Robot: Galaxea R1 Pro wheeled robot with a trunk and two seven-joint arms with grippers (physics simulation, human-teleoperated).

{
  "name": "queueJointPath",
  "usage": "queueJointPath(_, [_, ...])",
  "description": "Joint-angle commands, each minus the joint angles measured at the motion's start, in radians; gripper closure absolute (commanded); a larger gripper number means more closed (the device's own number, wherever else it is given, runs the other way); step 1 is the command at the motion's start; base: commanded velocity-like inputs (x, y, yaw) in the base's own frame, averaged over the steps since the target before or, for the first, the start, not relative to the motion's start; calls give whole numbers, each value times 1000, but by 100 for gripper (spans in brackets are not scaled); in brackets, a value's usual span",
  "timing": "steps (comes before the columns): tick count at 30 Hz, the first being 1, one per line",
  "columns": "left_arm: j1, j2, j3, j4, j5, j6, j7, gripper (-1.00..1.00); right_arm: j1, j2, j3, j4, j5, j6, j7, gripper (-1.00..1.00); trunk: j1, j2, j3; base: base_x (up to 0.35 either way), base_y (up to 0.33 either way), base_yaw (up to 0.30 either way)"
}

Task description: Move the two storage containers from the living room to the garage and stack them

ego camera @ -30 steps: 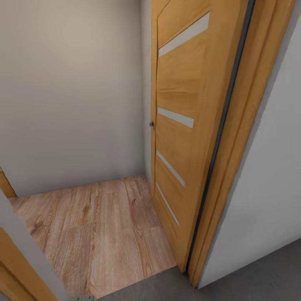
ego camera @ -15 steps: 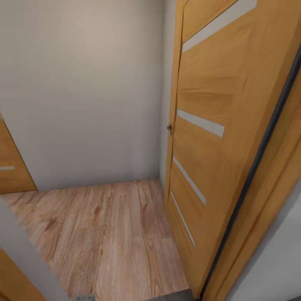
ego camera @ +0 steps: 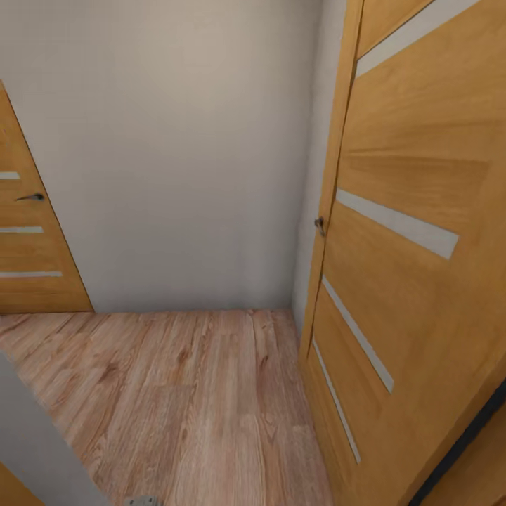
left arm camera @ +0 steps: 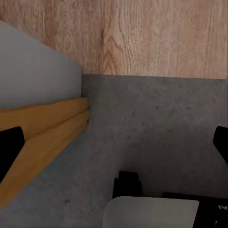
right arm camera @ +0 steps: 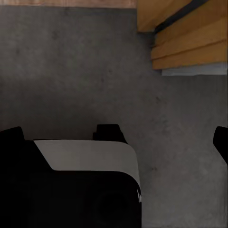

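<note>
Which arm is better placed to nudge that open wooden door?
Right, probably: the honey-coloured wooden door stands on the robot's right, and its base shows near the open, empty right tool.

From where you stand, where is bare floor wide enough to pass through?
The wood plank floor is bare between the grey wall ahead and the open door on the right. It narrows near the doorframe post at lower left.

Two wooden doors are seen: one open door (ego camera: 414,281) and one shut door (ego camera: 31,232). Four pale stripes are counted on the open one, three on the shut one. One knob (ego camera: 320,225) is seen.
</note>
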Motion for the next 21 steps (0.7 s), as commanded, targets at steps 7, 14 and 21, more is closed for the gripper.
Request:
queueJointPath(7, [-1, 0, 0, 0, 6, 4, 2, -100, -1, 0, 8, 3, -10, -6, 0, -100, 0, -1, -1, 236, -57, 242])
queueJointPath(14, [-1, 0, 0, 0, 6, 3, 1, -100, -1, -1, 8, 3, -10, -6, 0, -100, 0, -1, -1, 41, -4, 31])
queueJointPath(21, [-1, 0, 0, 0, 6, 3, 2, -100, -1, -1, 8, 3, -10, -6, 0, -100, 0, -1, -1, 0, 0, 0])
